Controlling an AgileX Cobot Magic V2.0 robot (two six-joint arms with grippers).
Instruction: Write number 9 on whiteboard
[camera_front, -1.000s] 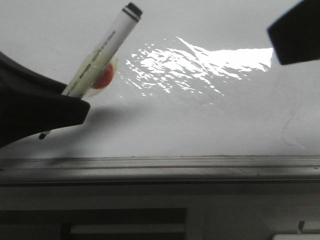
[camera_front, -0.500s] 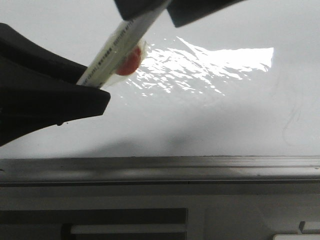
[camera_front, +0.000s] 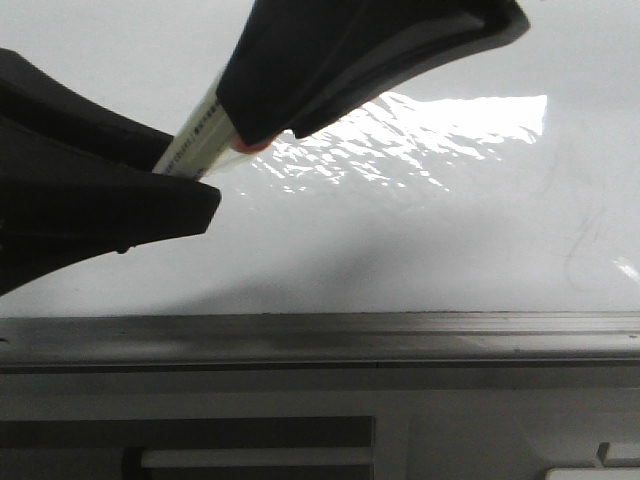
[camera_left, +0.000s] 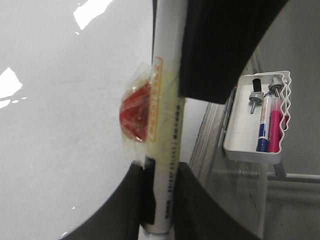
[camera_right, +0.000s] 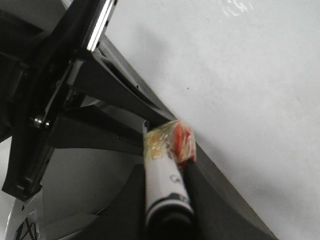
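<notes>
The whiteboard (camera_front: 420, 240) fills the front view, glossy w/ glare, grey rail along its near edge; no black 9 visible on it. Left pincer (camera_left: 160, 210) pinches the white marker (camera_left: 167, 150) near its lower end; right pincer (camera_right: 167, 210) pinches its capped end. Barrel print too blurred to read. Red blob under tape (camera_left: 137, 112) on barrel. Side tray (camera_left: 260, 120) holds blue & pink pens.
</notes>
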